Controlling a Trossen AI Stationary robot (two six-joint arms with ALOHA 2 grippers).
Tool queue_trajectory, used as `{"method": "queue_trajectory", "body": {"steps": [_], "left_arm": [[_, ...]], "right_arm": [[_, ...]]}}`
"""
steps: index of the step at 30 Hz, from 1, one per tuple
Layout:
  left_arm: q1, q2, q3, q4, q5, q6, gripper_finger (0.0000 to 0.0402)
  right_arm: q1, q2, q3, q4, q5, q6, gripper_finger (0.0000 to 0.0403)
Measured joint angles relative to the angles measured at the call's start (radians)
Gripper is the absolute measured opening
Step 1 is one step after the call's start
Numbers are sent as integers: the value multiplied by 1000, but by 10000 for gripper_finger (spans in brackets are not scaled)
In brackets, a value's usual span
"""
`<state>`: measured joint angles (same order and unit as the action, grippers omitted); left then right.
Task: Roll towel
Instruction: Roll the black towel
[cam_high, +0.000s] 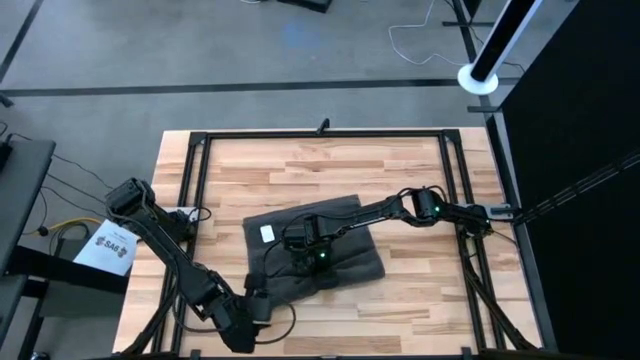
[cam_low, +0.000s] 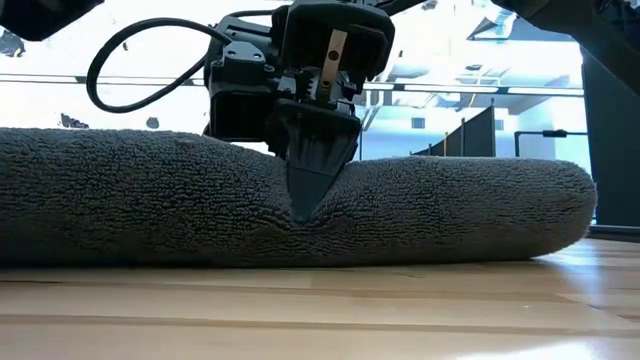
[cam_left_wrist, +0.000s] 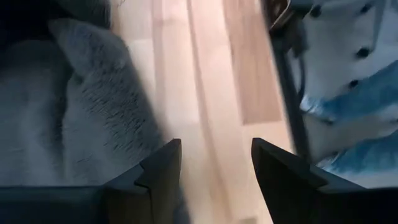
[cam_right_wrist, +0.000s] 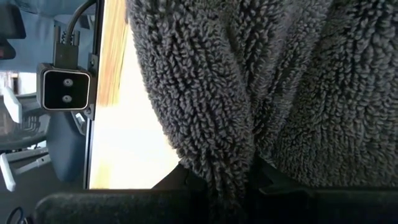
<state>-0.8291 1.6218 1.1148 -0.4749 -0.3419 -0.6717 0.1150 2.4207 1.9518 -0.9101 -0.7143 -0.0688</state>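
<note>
Towel (cam_high: 330, 250), one, pinched by right end effector (cam_low: 303, 210), left end effector (cam_left_wrist: 214, 165) wide beside it

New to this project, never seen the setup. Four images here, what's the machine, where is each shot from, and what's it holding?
It is a two-arm robot at a wooden table. One picture looks straight down from above, one looks level across the tabletop, and one comes from a camera on each wrist. A dark grey towel with a small white label lies mid-table. The right gripper reaches to the towel's middle and is shut on a pinch of the cloth; its wrist camera shows terry pile between the fingers. The left gripper sits near the table's front edge beside the towel, open and holding nothing.
</note>
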Motion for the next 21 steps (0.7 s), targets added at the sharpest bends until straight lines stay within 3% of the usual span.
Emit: {"method": "queue_trajectory", "body": {"steps": [8, 16, 21], "left_arm": [[74, 0, 35, -115, -25, -24, 199], [75, 20, 35, -130, -31, 1, 261], [75, 115, 53, -157, -29, -13, 300]], "right_arm": [[1, 0, 0, -41, 0, -67, 24], [1, 0, 0, -54, 1, -90, 24], [-1, -1, 0, -51, 4, -92, 24]]}}
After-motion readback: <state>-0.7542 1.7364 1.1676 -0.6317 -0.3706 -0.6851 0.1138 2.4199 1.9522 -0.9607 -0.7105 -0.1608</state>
